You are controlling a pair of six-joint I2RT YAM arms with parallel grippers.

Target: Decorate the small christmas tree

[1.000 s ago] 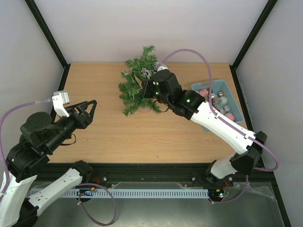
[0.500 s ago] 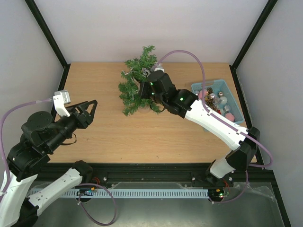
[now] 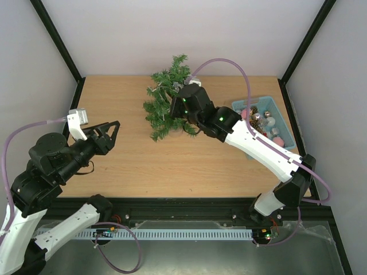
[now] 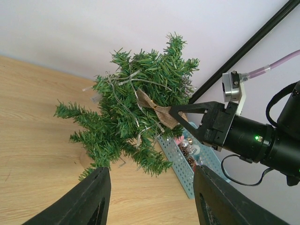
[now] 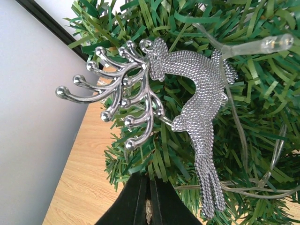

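Observation:
The small christmas tree [image 3: 164, 107] stands at the back middle of the table, with a clear light string and a burlap bow [image 4: 157, 110] in its branches. My right gripper [image 3: 179, 102] is pressed into the tree's right side. Its jaws [image 5: 149, 183] are shut on the burlap bow. A silver reindeer ornament [image 5: 192, 101] hangs just ahead of them against the needles [image 5: 262, 140]. My left gripper [image 3: 109, 132] is open and empty, above the table's left part, pointing at the tree [image 4: 131, 117]. In the left wrist view the left gripper [image 4: 151, 172] frames the tree's lower branches.
A light-blue perforated basket [image 3: 236, 105] of ornaments (baubles, pinecones) sits right of the tree, partly under my right arm; it also shows in the left wrist view [image 4: 180, 159]. Black frame posts and white walls close in the back and sides.
My right gripper has pushed a little left and deeper into the tree. My left gripper has shifted slightly up and right, staying open.

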